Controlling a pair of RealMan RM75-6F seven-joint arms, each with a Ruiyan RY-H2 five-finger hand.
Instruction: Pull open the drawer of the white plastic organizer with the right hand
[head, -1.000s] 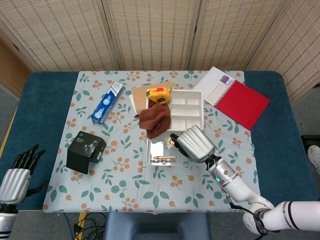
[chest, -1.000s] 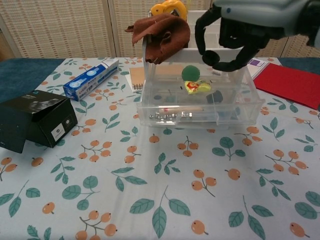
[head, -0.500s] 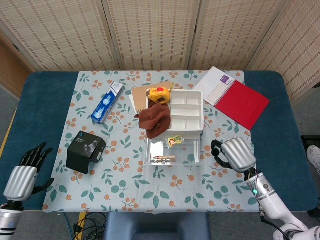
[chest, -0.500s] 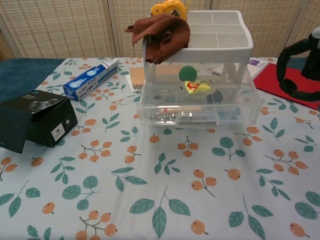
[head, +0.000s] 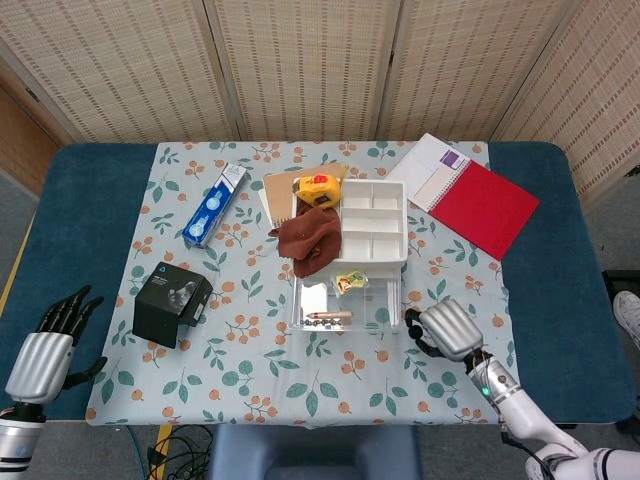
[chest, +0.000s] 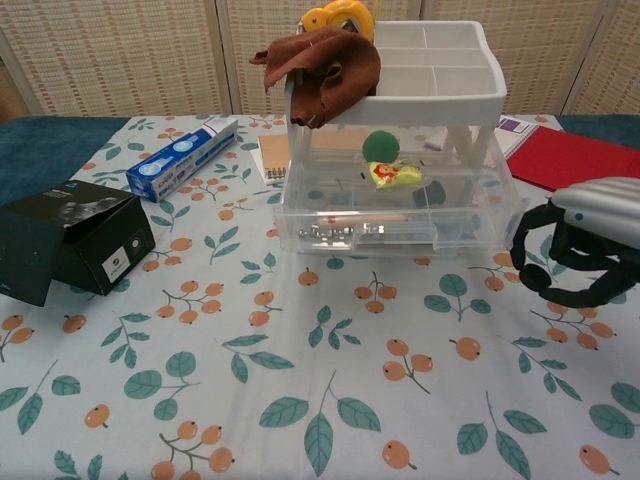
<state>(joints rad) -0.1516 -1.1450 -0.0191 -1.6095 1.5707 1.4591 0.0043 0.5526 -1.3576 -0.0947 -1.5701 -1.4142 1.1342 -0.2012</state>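
Note:
The white plastic organizer (head: 372, 222) stands mid-table, and its clear drawer (head: 346, 304) is pulled out toward me. Inside the drawer (chest: 400, 208) lie a green ball (chest: 380, 146), a yellow wrapper (chest: 394, 175), a pencil and small metal bits. Just right of the drawer's front corner my right hand (head: 445, 330) hovers low over the cloth with its fingers curled in and nothing in them. The chest view shows that right hand (chest: 583, 246) apart from the drawer. Far off at the table's left front corner, my left hand (head: 44, 350) has its fingers spread and holds nothing.
A brown cloth (head: 310, 240) and a yellow tape measure (head: 317, 188) sit on the organizer's left side. A red notebook (head: 483, 207) lies back right. A blue box (head: 214, 205) and a black box (head: 171, 302) stand to the left.
My right hand drew off to the right from above the drawer, then came down and back toward the drawer's front right corner. The drawer stays pulled out.

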